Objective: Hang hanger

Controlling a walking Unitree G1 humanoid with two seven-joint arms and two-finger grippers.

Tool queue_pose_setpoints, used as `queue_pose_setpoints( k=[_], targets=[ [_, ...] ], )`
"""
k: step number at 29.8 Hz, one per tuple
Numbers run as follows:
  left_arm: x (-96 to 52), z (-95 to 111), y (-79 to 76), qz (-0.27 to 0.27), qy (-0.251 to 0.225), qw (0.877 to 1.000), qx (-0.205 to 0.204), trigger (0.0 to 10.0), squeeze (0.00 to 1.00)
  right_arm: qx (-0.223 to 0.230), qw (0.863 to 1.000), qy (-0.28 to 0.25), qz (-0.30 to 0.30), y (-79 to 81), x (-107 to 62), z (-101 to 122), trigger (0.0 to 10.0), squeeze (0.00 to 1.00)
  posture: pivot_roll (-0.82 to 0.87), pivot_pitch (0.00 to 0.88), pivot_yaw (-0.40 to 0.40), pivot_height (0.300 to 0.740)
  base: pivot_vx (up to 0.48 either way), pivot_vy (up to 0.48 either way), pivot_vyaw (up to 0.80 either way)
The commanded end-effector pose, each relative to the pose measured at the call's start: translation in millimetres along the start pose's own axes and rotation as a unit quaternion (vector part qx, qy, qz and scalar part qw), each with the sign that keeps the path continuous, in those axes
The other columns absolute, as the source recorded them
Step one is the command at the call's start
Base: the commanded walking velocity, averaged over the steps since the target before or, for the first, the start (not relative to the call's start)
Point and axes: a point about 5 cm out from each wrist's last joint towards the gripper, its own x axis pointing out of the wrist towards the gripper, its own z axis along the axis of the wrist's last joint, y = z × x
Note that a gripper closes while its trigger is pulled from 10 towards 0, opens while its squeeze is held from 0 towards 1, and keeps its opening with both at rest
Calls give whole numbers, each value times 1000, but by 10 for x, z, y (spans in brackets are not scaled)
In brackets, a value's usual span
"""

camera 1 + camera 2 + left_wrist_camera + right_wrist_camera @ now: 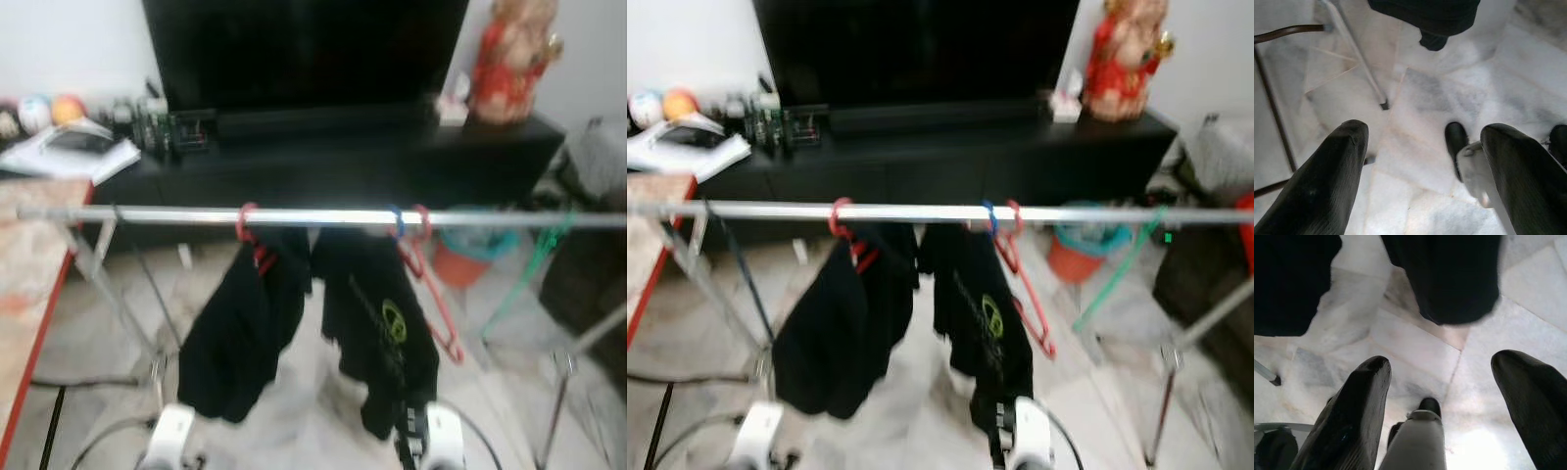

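Note:
A silver clothes rail [323, 216] runs across in front of me at mid height. A red hanger [251, 238] on it carries a black garment [240, 323]. To its right hangs a second black garment [377, 323] with a green logo, on a blue hook [396, 221]. Beside that, a bare red hanger [431, 294] hangs tilted from the rail. Both arms are low, below the clothes. My left gripper [1420, 132] is open over the marble floor with nothing in it. My right gripper [1444, 362] is also open and holds nothing, just under the garments' hems.
Behind the rail stands a black TV stand [323, 157] with a TV [304, 49] and a red figurine [509, 59]. A red-edged table [29, 284] is at the left. A green hanger [529, 269] and an orange bucket [460, 259] are at the right. Rack legs [1359, 58] stand on the floor.

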Motion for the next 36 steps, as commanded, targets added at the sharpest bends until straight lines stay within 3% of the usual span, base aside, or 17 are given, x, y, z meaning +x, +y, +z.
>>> queue_pose_setpoints(
  k=[1,10,22,36],
  targets=[
    [2,-27,-75,-14,1,1000,0,10000,0,0,1000,3,-11,-82,-9,-6,10000,0,12,0,-8,740,0,-281,0],
    [-3,-78,-117,-14,9,1000,1,10000,0,2,1000,2,-11,-77,-7,1,10000,0,13,0,-9,740,0,-281,0],
    [32,-4,-505,-31,4,1000,2,10000,0,-3,1000,-2,-10,-77,-3,23,10000,0,14,0,-10,740,0,-281,0],
    [55,128,-612,-33,-7,999,3,10000,0,1,1000,-3,-9,-78,-1,36,10000,0,12,0,-11,740,0,-288,0]
  ],
)
